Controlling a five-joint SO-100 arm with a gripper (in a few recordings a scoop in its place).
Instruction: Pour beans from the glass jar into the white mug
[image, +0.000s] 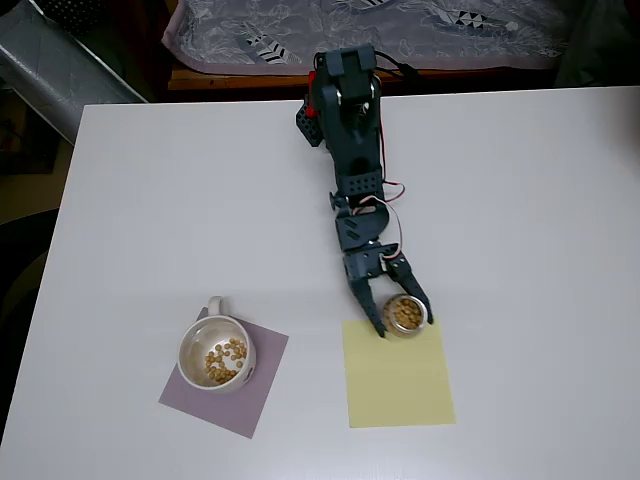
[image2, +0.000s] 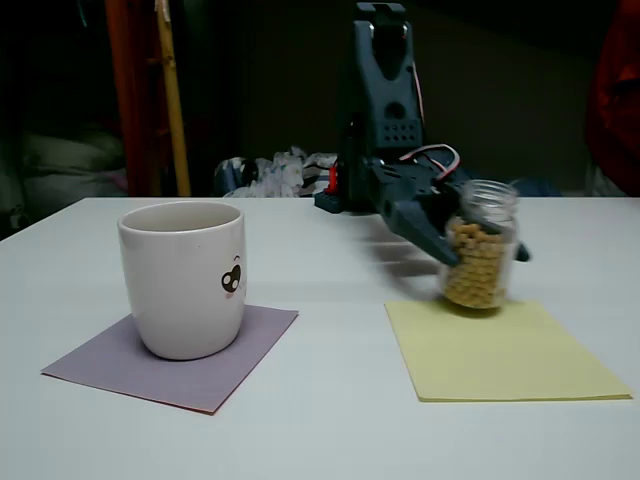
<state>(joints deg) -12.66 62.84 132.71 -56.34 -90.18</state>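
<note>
Jaws around the glass jar (image2: 480, 245)

The gripper (image: 404, 322) pinched the jar of beans (image2: 474, 267), slightly tilted over the yellow sheet (image: 398, 375); the white mug (image: 214, 353) stood well apart on the purple mat (image2: 170, 355).

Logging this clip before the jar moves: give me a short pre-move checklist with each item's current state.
1. Pincer fingers either side of the glass jar: ok.
2. Firm grip: cannot tell.
3. Jar upright: not ok, it tilts slightly in the fixed view.
4. Jar loaded with beans: ok.
5. White mug upright on its purple mat, mouth open: ok.
6. Table between jar and mug free of obstacles: ok.
</note>
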